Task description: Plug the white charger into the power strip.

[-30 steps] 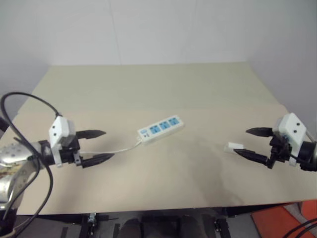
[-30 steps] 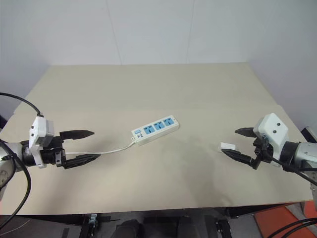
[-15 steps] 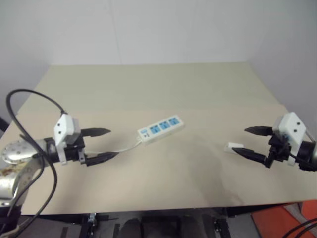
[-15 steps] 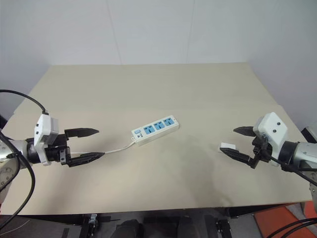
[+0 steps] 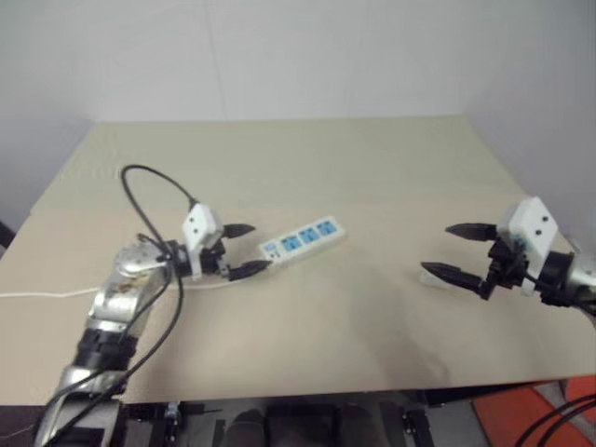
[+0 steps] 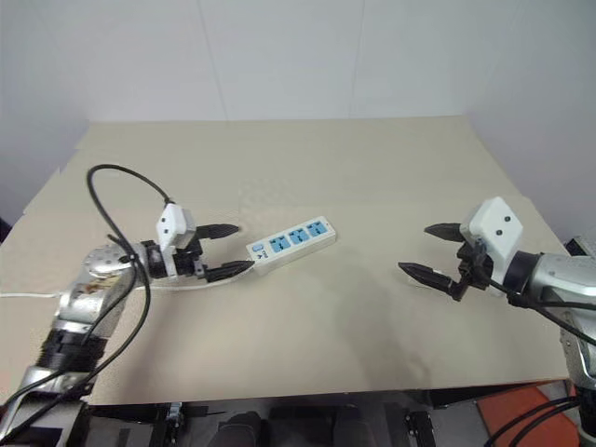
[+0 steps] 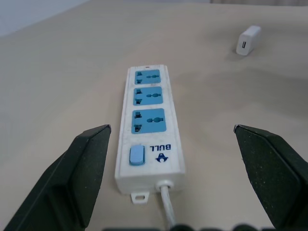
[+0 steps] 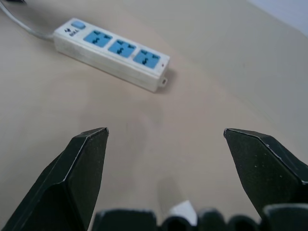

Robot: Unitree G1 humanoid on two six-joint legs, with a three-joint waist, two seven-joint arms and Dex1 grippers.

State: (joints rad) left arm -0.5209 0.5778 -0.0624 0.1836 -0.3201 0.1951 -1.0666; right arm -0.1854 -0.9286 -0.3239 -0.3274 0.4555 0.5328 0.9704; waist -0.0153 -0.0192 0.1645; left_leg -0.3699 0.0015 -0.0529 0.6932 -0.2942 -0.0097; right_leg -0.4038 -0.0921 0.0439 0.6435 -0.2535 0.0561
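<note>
Approach phase, nothing grasped yet. Power strip (image 6: 291,242) lies flat on the worktop (image 6: 307,168) just left of frame centre in the head views, angled, switch end and cord (image 7: 168,206) toward lower left, three blue sockets facing up and all vacant.

Left hand (image 6: 226,250) sits at the switch end of the strip, fingers spread wide, one either side of that end, not touching it. In its wrist view the strip runs straight up the middle between the two black fingers (image 7: 79,169).

White charger (image 5: 431,277) lies on the worktop at right of frame, well apart from the strip. Right hand (image 6: 426,250) hovers over it, fingers spread, empty; the lower fingertip covers most of the charger in the head views. Right wrist view shows a white corner (image 8: 183,210) low between the fingers; looks like the charger, can't confirm.

Judgement: left is lining up to pin the strip, right is lining up the pick.

Next:
- right: drop and close on the charger body.
- can't tell from here which face carries the prongs; may need a reorient before insertion.
- left: close on the switch end so the strip doesn't slide under the push.
</note>
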